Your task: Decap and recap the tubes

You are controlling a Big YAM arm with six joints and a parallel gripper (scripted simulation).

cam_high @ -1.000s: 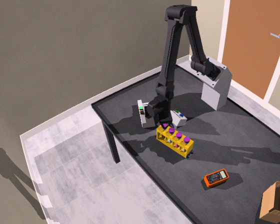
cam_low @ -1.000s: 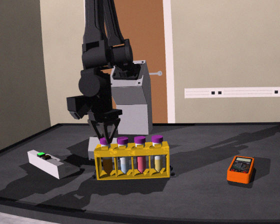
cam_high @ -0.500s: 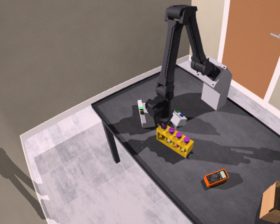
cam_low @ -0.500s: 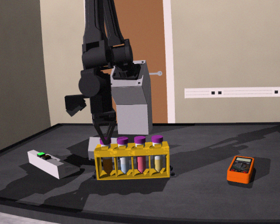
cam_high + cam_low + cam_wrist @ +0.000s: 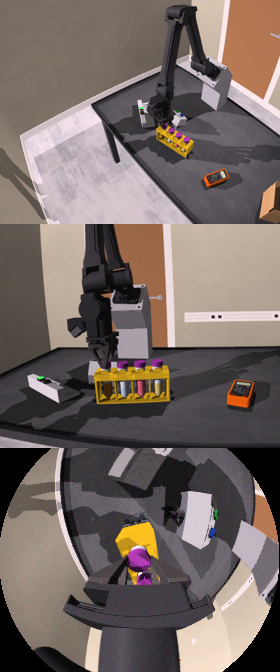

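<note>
My gripper (image 5: 164,126) (image 5: 104,366) (image 5: 139,558) points down and is shut on the purple cap of tube 4, at the rack end nearest the cap tray. That cap (image 5: 139,559) is on its tube, partly hidden by the fingers in the top and exterior views. The yellow decapping station (image 5: 190,150) (image 5: 132,375) (image 5: 136,534) holds all the tubes. The caps of tube 3 (image 5: 171,130) (image 5: 122,364), tube 2 (image 5: 179,135) (image 5: 139,363) and tube 1 (image 5: 186,139) (image 5: 157,363) sit on their tubes. The cap tray's green lamp (image 5: 141,108) (image 5: 40,378) is lit; its amber lamp (image 5: 46,381) is dark.
The cap tray (image 5: 143,120) (image 5: 45,387) (image 5: 121,462) stands beside the station. The key housing (image 5: 178,122) (image 5: 93,369) (image 5: 196,518), with blue CYCLE (image 5: 181,115) (image 5: 212,533) and green READY (image 5: 177,111) (image 5: 216,514), stands behind the station, towards the arm's base. An orange multimeter (image 5: 216,178) (image 5: 240,393) and a cardboard box (image 5: 268,203) lie farther off.
</note>
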